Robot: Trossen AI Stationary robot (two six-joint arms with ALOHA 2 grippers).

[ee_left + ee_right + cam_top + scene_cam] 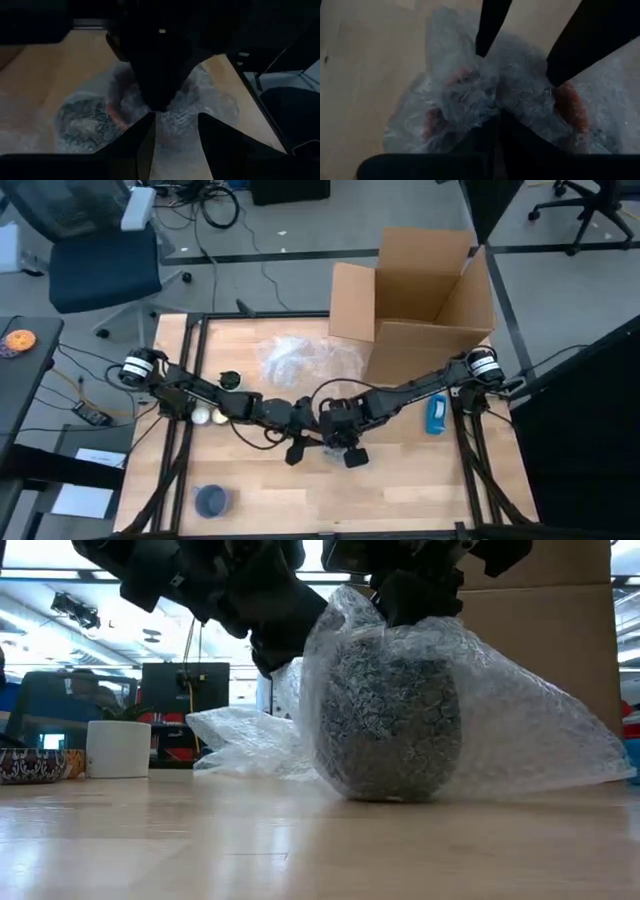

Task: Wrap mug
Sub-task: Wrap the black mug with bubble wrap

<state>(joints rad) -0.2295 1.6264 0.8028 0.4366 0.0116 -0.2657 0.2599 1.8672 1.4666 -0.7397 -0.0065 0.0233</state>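
Note:
A dark speckled mug (pixel 390 730) stands on the table, covered by a sheet of bubble wrap (pixel 520 730) that trails to the right. Orange shows through the wrap in the wrist views. Both grippers hang over the mug near the table's middle. My right gripper (pixel 495 114) is shut on gathered wrap above the mug. My left gripper (pixel 175 117) is open, with its fingers (pixel 485 45) on either side of that gathered wrap. The mug is hidden under the arms in the high view. My right gripper pinches a bunch of bubble wrap (pixel 492 102) over the mug's top between its two fingers, coming from above and pointing down. The wrap is gathered into folds there, and its right part lies slack on the table (pixel 600 770). My left gripper: whether its fingers touch the wrap cannot be told.
An open cardboard box (pixel 420 300) stands at the far right, and a second bubble wrap sheet (pixel 300 360) lies to the left of it. A blue object (pixel 437 415) lies at the right, a blue cup (pixel 212 500) near left, and a white cup (pixel 118 748) and a patterned bowl (pixel 30 765) at the left.

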